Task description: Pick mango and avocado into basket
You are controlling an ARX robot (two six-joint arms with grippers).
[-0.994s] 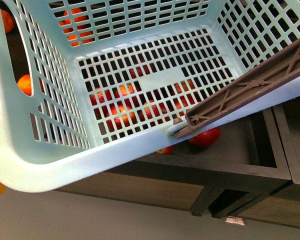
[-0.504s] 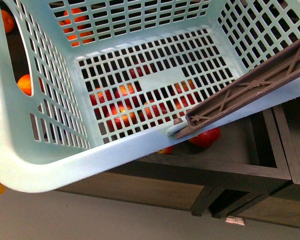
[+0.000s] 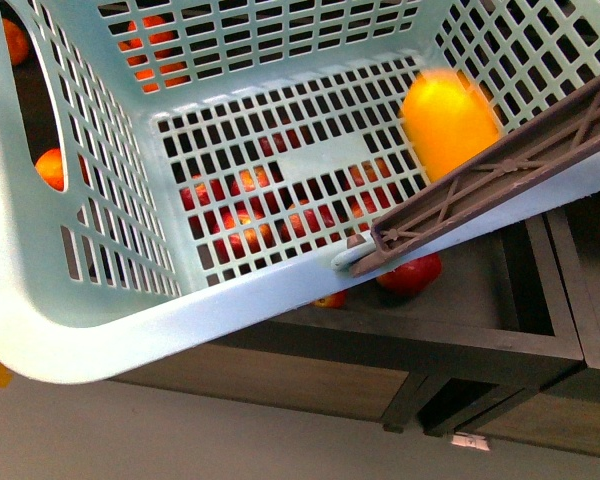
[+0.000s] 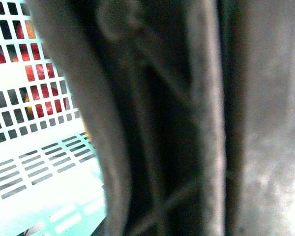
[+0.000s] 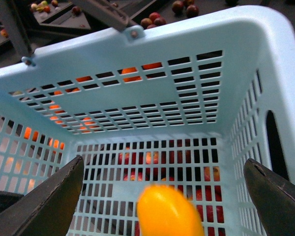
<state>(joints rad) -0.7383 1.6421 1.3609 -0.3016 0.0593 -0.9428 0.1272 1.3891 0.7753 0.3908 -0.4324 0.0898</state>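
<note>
Dark wood display bins (image 3: 480, 330) sit under everything in the front view, with red fruit (image 3: 410, 272) in them and grey floor (image 3: 180, 440) below. We have the basket (image 3: 180, 330) filling most of that frame, tilted, its slotted floor showing more red fruit through the gaps. An orange fruit (image 3: 50, 168) shows through the cut-out in the wall on the left side of the frame. The brown handle (image 3: 500, 175) lies folded across the near rim on the right side. The mango (image 3: 447, 120) is inside the basket, by the wall on the robot's right, just behind that handle. It is all yellow-orange and blurred, so we can't tell if it touches the floor or the wall. In the right wrist view we look at a slant into the basket. The right gripper (image 5: 162, 161) is spread wide, its dark fingers (image 5: 49, 201) far apart at the frame edges and gripping nothing. The mango sits between them, lower down over the grid floor, clear of both fingers. Small dark-red fruits (image 5: 152, 19) lie in a bin beyond the far rim. The left wrist view is mostly a dark, blurred close-up shape with a strip of bright basket wall beside it. We cannot tell from it how the left gripper stands or whether it grips anything.
</note>
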